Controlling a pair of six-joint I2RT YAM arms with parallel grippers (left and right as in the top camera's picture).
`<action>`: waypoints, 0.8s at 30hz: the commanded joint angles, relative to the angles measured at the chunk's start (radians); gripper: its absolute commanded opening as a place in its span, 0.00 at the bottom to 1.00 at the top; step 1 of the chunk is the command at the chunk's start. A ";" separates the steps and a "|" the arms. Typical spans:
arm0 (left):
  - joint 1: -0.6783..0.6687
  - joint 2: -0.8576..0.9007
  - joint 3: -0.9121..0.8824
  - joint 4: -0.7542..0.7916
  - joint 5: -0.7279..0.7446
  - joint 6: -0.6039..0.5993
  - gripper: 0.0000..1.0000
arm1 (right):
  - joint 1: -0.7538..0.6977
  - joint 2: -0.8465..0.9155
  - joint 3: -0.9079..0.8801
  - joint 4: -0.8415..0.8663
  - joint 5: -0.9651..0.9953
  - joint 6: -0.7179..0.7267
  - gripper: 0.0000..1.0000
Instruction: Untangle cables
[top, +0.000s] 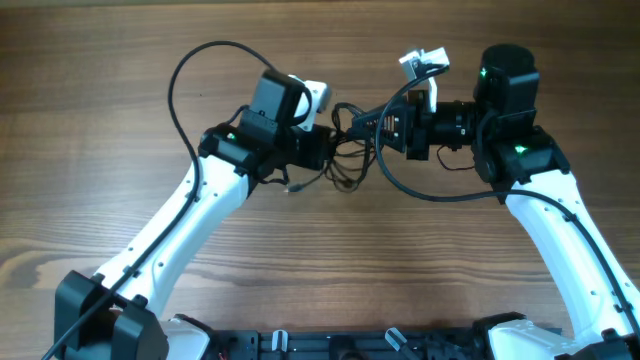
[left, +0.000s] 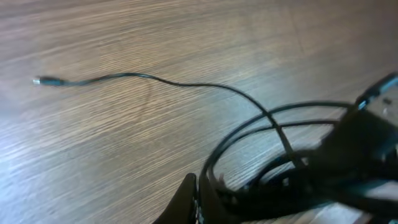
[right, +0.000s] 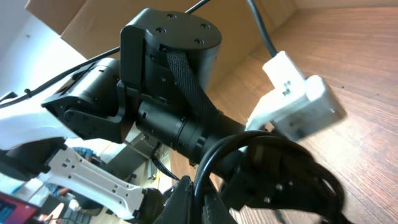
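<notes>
1. The wooden table (top: 120, 120) fills the overhead view. Only this view shows both arms whole.
2. The left arm (top: 190, 215) rises from the lower left and the right arm (top: 555, 215) from the lower right. Their wrists meet nose to nose at the top centre.
3. The left gripper (top: 335, 148) is closed. Its wrist view shows a loop of the cables (left: 249, 134) running down into the fingertips, pinched there.
4. The right gripper (top: 375, 122) is also fully closed. Only its wrist view shows a dark loop (right: 249, 143) dropping between its tips, with the left arm's wrist close behind.
5. From overhead the cables (top: 350, 160) bunch in small loops between the two grippers.
6. In the left wrist view one loose strand hangs above the wood. Its long axis runs left from the tangle.
7. That strand ends in a small plug (left: 38, 81), which points left, well apart from the loops.
</notes>
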 joint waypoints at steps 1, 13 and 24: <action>0.084 -0.005 0.004 -0.042 -0.008 -0.089 0.04 | 0.003 -0.009 0.018 -0.136 0.380 0.024 0.04; 0.260 -0.031 0.004 -0.196 -0.006 -0.113 0.06 | 0.003 0.115 0.013 -0.537 1.020 0.229 0.96; 0.256 -0.031 0.004 -0.295 -0.003 -0.053 0.08 | 0.003 0.454 0.010 -0.492 0.705 -0.132 1.00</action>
